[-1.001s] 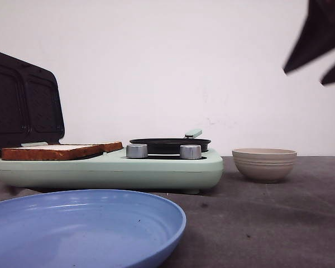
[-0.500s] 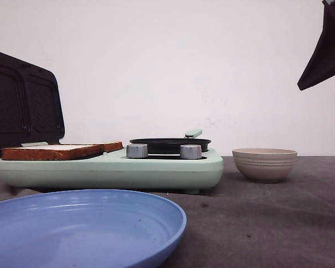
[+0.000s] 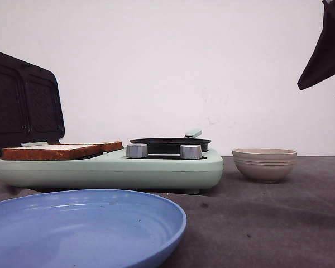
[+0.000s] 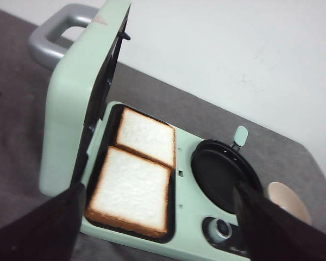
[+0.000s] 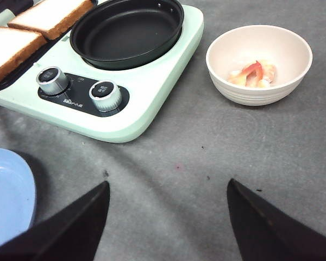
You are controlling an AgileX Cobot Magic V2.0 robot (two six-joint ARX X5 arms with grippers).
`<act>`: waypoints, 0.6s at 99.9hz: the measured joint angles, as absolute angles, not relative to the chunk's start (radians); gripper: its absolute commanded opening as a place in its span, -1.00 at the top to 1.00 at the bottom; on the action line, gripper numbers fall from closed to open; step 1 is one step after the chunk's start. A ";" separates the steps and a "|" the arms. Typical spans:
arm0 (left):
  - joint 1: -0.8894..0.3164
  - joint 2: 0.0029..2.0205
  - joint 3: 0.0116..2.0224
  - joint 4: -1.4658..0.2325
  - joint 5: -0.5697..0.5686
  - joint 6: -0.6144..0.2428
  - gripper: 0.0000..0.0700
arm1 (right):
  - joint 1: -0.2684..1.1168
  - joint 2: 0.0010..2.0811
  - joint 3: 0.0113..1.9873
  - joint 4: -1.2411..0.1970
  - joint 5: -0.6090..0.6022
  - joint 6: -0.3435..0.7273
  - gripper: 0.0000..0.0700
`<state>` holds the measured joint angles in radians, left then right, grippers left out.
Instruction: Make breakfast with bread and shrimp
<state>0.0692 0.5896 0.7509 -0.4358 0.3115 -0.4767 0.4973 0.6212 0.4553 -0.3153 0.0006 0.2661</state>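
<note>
Two slices of bread [image 4: 133, 190] [image 4: 148, 136] lie side by side in the left tray of a mint-green breakfast maker [image 4: 195, 239]. They also show in the front view [image 3: 56, 151] and the right wrist view [image 5: 11, 46]. Small pinkish-orange shrimp [image 5: 252, 73] lie in a beige ribbed bowl [image 5: 261, 93], to the right of the maker in the front view [image 3: 264, 164]. My left gripper [image 4: 157, 187] is open and empty, high above the bread. My right gripper [image 5: 167, 182] is open and empty, raised over the mat in front of the maker and bowl, at the top right of the front view [image 3: 326, 50].
The maker's dark lid [image 3: 22, 103] stands open at the left. A black round pan [image 5: 127, 30] sits on its right half, behind two silver knobs [image 5: 106, 95]. A blue plate [image 3: 84, 229] lies at the front left. Grey mat [image 5: 206, 179] covers the table.
In the front view my right gripper has moved right and slightly down over the last second, then held still. Nothing else has moved.
</note>
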 measured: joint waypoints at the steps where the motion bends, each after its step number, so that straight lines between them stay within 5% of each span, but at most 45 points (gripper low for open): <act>1: 0.074 0.596 0.754 -0.436 0.316 -0.481 -0.33 | 0.497 0.621 0.455 -0.315 0.000 0.266 -0.18; 60: 0.420 0.961 1.005 -0.326 0.601 -0.660 -0.33 | 0.497 0.621 0.455 -0.315 0.001 0.266 -0.18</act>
<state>0.4198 0.9611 1.0046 -0.3264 0.6010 -0.6601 0.4973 0.6212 0.4553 -0.3153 0.0006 0.2661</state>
